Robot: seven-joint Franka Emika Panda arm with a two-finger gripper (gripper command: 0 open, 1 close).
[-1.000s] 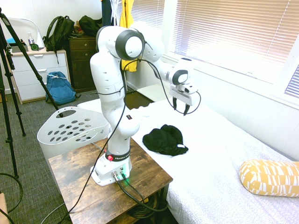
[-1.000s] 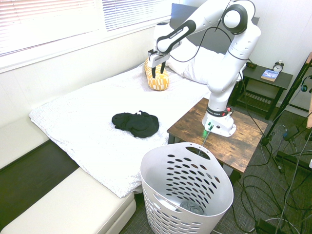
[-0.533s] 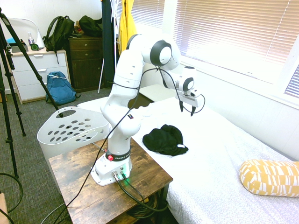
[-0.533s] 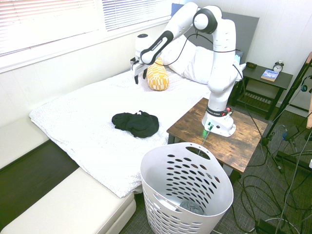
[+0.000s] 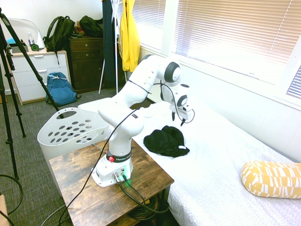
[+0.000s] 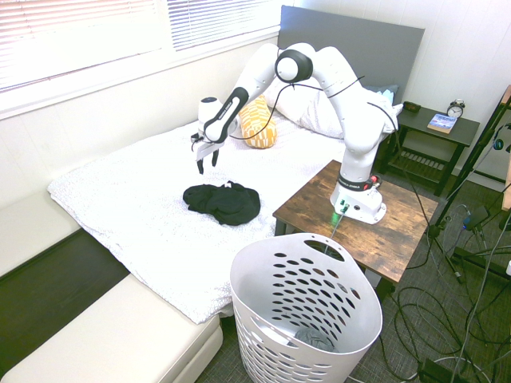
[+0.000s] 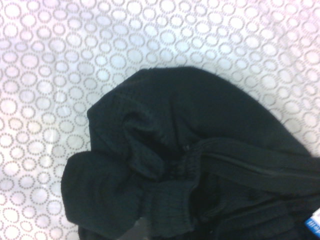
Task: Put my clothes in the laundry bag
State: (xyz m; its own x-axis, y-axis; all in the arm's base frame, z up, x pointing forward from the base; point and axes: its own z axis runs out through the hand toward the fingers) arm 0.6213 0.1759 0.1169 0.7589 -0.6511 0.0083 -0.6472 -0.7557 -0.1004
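While the white arm reached out over the bed [image 5: 221, 155], its pincer [image 5: 177, 118] pointed straight down with both fingers spread wide and nothing between them, poised above the far edge of the black garment [image 5: 165, 140] without touching it. The garment lay crumpled in a loose heap on the white bedspread, near the edge of the bed closest to the wooden bench [image 5: 94, 188] that carried the arm's base, and a small white tag [image 5: 181, 147] showed at its near right end. In the second exterior view the pincer [image 6: 206, 159] hung just above and to the left of the same heap [image 6: 223, 202]. Seen close from the wrist, the black garment [image 7: 190, 165] filled the lower part of the picture, its ribbed folds bunched over bedding [image 7: 60, 75] printed with small dotted circles, and a scrap of blue label [image 7: 312, 224] showed at one edge. The white plastic laundry basket [image 5: 70, 128], pierced with oval holes, stood on the floor to the left of the bench, well apart from the garment. A yellow patterned cushion [image 5: 270, 178] rested on the bed at the near right. A yellow jacket [image 5: 128, 35] hung by the window at the far side of the room, and a blue backpack [image 5: 60, 88] sat on the floor against a white dresser [image 5: 30, 75].
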